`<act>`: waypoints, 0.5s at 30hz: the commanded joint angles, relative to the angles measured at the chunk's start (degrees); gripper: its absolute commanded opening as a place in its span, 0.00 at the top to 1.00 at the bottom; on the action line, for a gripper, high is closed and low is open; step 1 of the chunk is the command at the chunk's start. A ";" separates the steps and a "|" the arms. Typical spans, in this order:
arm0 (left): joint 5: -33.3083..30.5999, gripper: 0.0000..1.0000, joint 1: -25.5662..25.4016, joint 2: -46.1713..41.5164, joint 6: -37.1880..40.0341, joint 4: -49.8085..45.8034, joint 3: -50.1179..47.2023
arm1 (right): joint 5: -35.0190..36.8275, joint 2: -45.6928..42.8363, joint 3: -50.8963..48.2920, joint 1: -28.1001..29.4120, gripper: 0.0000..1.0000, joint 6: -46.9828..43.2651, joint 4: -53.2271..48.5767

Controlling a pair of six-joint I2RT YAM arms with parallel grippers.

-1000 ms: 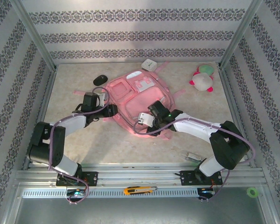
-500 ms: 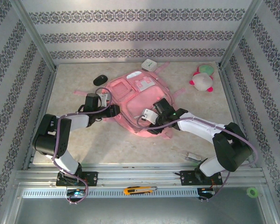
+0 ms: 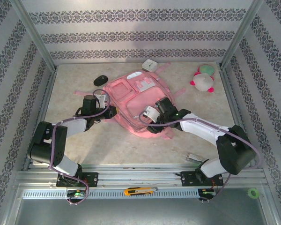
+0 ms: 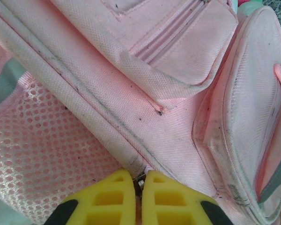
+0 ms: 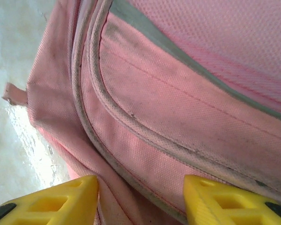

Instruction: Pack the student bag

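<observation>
The student bag (image 3: 138, 99) lies flat in the middle of the table, a large pink backpack with zipped front pockets facing up. My left gripper (image 3: 112, 111) is at the bag's left side. In the left wrist view its yellow fingers (image 4: 113, 197) are pressed together on a small metal zipper pull (image 4: 140, 182), where the mesh side pocket (image 4: 42, 140) meets the seam. My right gripper (image 3: 152, 123) is over the bag's near edge. It stands open (image 5: 140, 187), with the bag's piped rim (image 5: 131, 140) between the fingers, which do not grip it.
A black mouse (image 3: 100, 80) and a white box (image 3: 150, 64) lie behind the bag. A plush toy (image 3: 203, 78) sits at the back right. A small metallic object (image 3: 193, 158) lies near the right arm's base. A yellow knife (image 3: 139, 191) and a green roll (image 3: 253, 192) rest on the front rail.
My right gripper has barely moved and is still over the bag's near edge. The left arm's elbow has shifted, while its gripper stays at the bag's left side.
</observation>
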 commanded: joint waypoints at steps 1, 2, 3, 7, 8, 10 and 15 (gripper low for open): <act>0.25 0.98 0.24 -0.66 1.96 -1.90 -0.29 | -1.07 -4.34 -0.12 -0.79 0.46 6.71 3.17; 0.34 0.99 0.25 -0.60 2.05 -2.22 -0.19 | -0.88 -5.72 -0.21 -0.94 0.43 9.18 2.92; 0.49 1.00 0.20 -0.69 2.23 -2.46 -0.13 | -0.49 -6.87 -0.21 -1.26 0.41 11.96 2.38; -0.85 1.00 0.04 -2.58 3.61 -5.29 -0.36 | 0.95 -11.79 -0.37 -5.39 0.32 29.43 -2.33; -1.28 1.00 0.04 -3.33 4.20 -6.04 -0.51 | 0.93 -12.63 -0.78 -7.27 0.30 34.61 -3.71; -2.04 1.00 -0.15 -4.38 5.10 -7.26 -0.69 | -0.29 -13.30 -2.55 -11.07 0.30 42.39 -5.12; -3.52 1.00 -0.70 -5.16 7.91 -10.25 -1.11 | -3.87 -9.20 -6.37 -16.25 0.36 49.94 -1.43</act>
